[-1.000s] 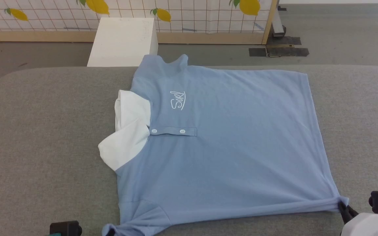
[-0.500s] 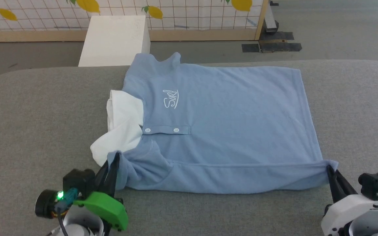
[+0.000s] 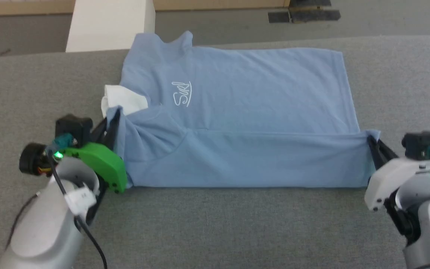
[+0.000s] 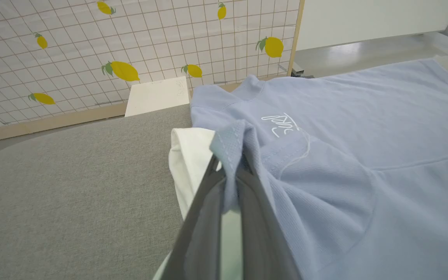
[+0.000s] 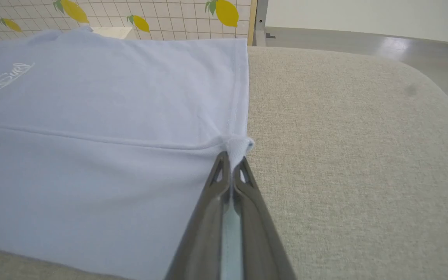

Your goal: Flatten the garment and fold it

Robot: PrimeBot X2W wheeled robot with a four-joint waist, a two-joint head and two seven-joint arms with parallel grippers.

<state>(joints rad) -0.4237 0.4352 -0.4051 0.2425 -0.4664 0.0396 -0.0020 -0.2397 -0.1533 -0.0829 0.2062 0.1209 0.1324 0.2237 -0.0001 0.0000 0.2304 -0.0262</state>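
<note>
The garment (image 3: 256,86) lies on the grey surface (image 3: 237,228). Its near part is doubled back over the body, so the free edge of the flap runs just on the robot's side of the white logo (image 3: 182,93). The left hand (image 3: 115,114) is clamped on bunched sleeve cloth to the left of the logo. The white collar (image 3: 123,99) peeks out beside it (mostly covered by the flap). Well to the right of the logo, the right hand (image 3: 370,139) has its fingers pressed together on the hem corner. A white box (image 3: 106,22) stands beyond the logo, off the surface.
</note>
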